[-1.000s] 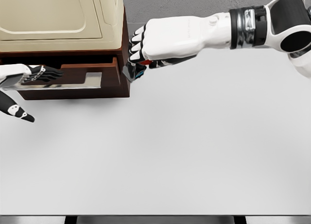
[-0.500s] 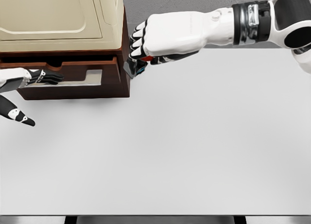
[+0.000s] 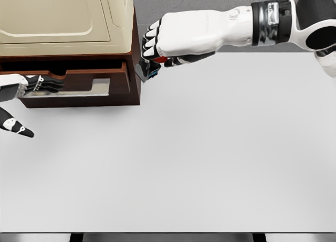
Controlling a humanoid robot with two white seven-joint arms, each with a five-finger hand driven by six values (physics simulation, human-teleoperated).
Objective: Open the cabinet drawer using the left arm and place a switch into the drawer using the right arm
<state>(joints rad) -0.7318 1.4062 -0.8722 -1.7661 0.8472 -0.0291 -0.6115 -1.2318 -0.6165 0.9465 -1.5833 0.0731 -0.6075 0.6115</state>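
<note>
Head view, from left to right: left hand (image 3: 23,90) hooks its fingers over the front of the cabinet drawer (image 3: 79,87), which stands pulled out under the cream-topped cabinet (image 3: 68,21). Just beside the cabinet's right corner, right hand (image 3: 181,40) clenches the switch (image 3: 148,70) above the white table (image 3: 210,158).

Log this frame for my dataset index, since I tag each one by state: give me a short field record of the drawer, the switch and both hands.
drawer: pulled out of the cabinet, open
left hand: fingers resting in the drawer's front, thumb below over the table
right hand: closed on the switch, held in the air by the cabinet's right corner
switch: small dark item with red and blue bits, not yet in the drawer
</note>
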